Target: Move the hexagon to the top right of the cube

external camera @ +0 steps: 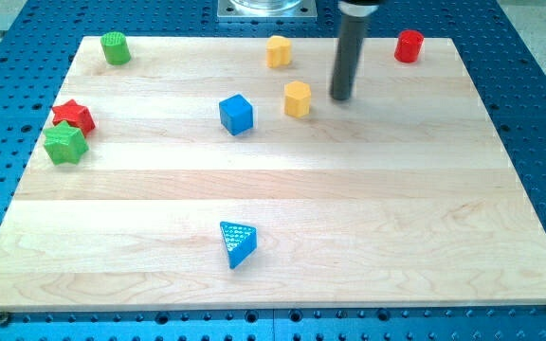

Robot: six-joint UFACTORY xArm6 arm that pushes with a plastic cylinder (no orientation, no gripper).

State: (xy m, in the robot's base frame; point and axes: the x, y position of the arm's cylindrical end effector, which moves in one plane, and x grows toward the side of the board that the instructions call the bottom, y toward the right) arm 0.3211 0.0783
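Observation:
A yellow hexagon [297, 98] sits on the wooden board just to the upper right of the blue cube [236, 114], a small gap between them. My tip [341, 98] stands on the board a short way to the right of the yellow hexagon, apart from it. The rod rises from the tip toward the view's top.
Another yellow block [279, 51] lies near the top edge above the hexagon. A red cylinder [409, 45] is at the top right, a green cylinder [115, 47] at the top left. A red star [74, 116] and green star [64, 144] sit at the left edge. A blue triangle [237, 243] lies at the bottom centre.

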